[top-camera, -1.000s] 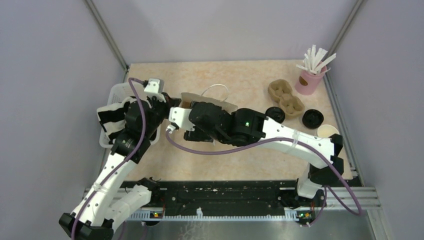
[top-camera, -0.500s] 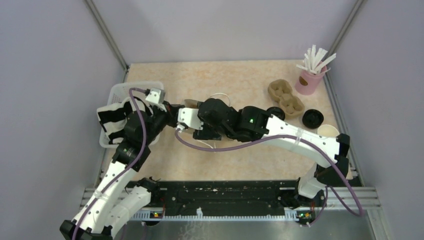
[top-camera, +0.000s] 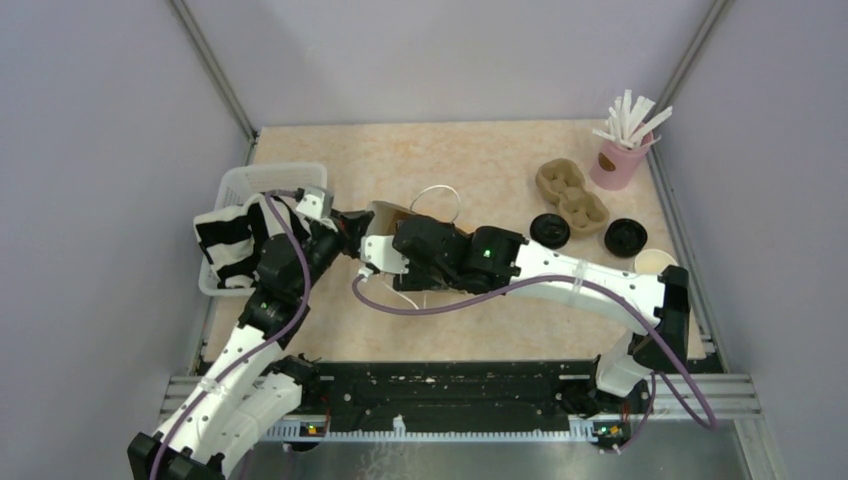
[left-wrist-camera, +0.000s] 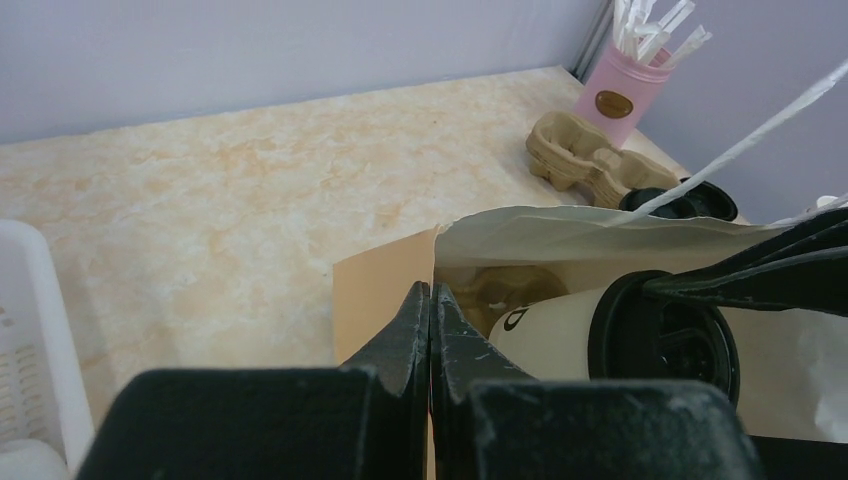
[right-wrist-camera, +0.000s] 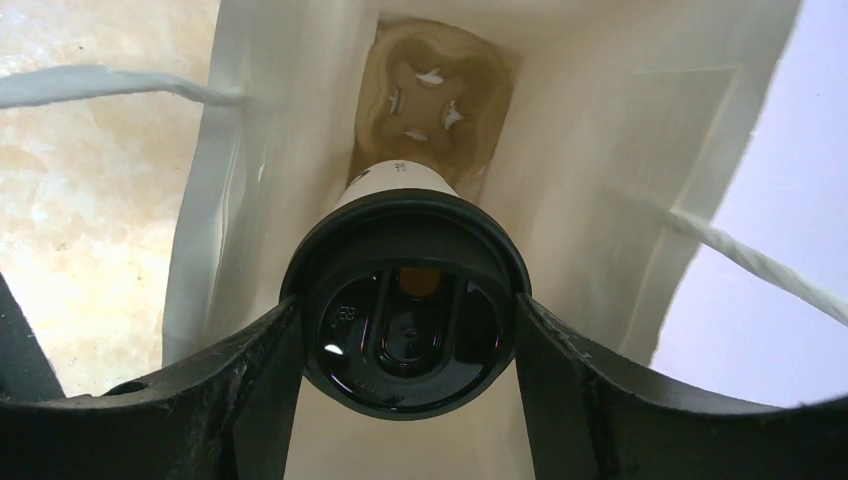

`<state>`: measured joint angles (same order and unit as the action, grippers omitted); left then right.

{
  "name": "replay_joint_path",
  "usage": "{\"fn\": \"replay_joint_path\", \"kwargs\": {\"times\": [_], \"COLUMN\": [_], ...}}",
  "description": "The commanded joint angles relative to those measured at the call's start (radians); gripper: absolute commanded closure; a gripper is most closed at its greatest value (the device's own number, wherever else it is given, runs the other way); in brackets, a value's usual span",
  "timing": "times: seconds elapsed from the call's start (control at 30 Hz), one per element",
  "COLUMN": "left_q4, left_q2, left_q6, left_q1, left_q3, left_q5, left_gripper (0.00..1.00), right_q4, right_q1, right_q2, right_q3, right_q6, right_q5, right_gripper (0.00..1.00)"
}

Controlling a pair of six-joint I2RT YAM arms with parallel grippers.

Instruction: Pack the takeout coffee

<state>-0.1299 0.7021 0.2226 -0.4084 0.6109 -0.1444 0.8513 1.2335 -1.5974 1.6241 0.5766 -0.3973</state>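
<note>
The brown paper bag [left-wrist-camera: 382, 288] lies tilted with its mouth open towards my arms; it also shows in the top view [top-camera: 388, 211]. My left gripper [left-wrist-camera: 430, 296] is shut on the bag's edge. My right gripper [right-wrist-camera: 405, 312] is shut on a takeout coffee, a white cup [left-wrist-camera: 545, 330] with a black lid [right-wrist-camera: 405, 305], held in the bag's mouth. A pulp cup carrier [right-wrist-camera: 428, 88] sits deep inside the bag, beyond the cup. In the top view the right wrist hides the cup.
A second pulp carrier [top-camera: 571, 190] lies at the right with two black round lids [top-camera: 550, 229] [top-camera: 625, 236] by it. A lidless white cup [top-camera: 655, 263] and a pink cup with straws [top-camera: 620, 160] are further right. A white basket [top-camera: 236, 186] with a striped cloth is on the left.
The bag has tipped lower and towards me. My right gripper has pushed the lidded cup down into its mouth. My left gripper shifted nearer with the bag's edge.
</note>
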Motion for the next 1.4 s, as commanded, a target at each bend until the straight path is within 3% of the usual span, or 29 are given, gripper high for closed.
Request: {"fn": "replay_joint_path", "kwargs": {"times": [0.0, 0.47, 0.8, 1.03, 1.37], "left_q4": [-0.164, -0.282, -0.276, -0.246, -0.231], "left_q2": [-0.019, -0.040, 0.035, 0.088, 0.079], "left_q6": [-0.010, -0.095, -0.182, -0.197, -0.174], "left_q1": [-0.001, -0.001, -0.001, -0.001, -0.003], "left_q3": [-0.036, -0.179, -0.126, -0.048, -0.046], "left_q5": [-0.047, -0.218, -0.244, -0.228, -0.244], "left_gripper": [1.00, 1.00, 1.00, 1.00, 1.00], "right_q4": [-0.047, -0.070, -0.024, 0.000, 0.074], "right_q1": [-0.005, -0.005, -0.022, -0.053, -0.178], "right_q2": [0.031, -0.002, -0.017, 0.074, 0.074], "right_q3": [-0.034, -0.115, -0.112, -0.131, -0.099], "right_q6": [0.005, 0.022, 0.013, 0.052, 0.015], "right_q5": [-0.056, -0.110, -0.081, 0.045, 0.205], "right_gripper": [0.70, 0.70, 0.70, 0.71, 0.71]}}
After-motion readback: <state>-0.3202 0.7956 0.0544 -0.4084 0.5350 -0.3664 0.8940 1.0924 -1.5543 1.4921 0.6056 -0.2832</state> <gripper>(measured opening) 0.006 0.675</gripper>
